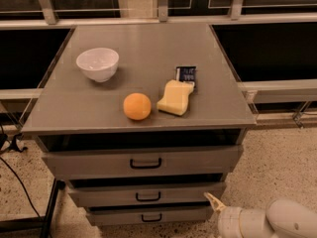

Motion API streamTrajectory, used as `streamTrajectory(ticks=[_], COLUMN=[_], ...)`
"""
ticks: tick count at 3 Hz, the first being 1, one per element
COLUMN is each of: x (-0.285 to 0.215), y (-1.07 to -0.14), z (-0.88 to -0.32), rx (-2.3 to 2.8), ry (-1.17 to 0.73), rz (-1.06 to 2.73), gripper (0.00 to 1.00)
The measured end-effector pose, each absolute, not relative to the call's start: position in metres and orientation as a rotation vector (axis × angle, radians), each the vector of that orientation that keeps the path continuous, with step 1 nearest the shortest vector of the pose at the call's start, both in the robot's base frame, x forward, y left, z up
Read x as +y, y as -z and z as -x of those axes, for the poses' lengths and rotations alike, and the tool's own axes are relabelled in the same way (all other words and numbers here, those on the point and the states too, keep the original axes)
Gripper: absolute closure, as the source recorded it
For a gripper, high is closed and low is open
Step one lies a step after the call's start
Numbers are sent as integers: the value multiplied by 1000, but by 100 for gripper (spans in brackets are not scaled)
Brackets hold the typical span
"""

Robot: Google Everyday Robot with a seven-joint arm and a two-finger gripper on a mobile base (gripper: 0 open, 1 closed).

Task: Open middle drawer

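Note:
The middle drawer (148, 194) is a grey flat front with a small black bar handle (148, 197), second of three under the grey cabinet top. It sits between the taller top drawer (143, 160) and the bottom drawer (151, 215). My gripper (214, 203) comes in from the lower right on a white arm (267, 222). Its pale tip is by the right end of the middle and bottom drawers, well to the right of the handle.
On the cabinet top (143, 58) stand a white bowl (98, 63), an orange (137, 106), a yellow sponge (175, 97) and a small dark packet (186, 74). Black cables and a stand leg (49, 217) lie at the lower left. Speckled floor lies to the right.

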State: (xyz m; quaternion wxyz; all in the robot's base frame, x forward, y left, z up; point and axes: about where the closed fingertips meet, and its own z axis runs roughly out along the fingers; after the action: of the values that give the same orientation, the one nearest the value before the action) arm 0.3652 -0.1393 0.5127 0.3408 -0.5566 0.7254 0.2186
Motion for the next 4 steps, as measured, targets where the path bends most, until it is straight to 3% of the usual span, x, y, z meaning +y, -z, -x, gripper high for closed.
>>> streamTrajectory(ticks=[2, 4], x=[-117, -118], y=[-473, -472], z=[-401, -403], rx=[1975, 1970], ry=[-505, -477], rz=[1622, 1631], gripper=[0, 0])
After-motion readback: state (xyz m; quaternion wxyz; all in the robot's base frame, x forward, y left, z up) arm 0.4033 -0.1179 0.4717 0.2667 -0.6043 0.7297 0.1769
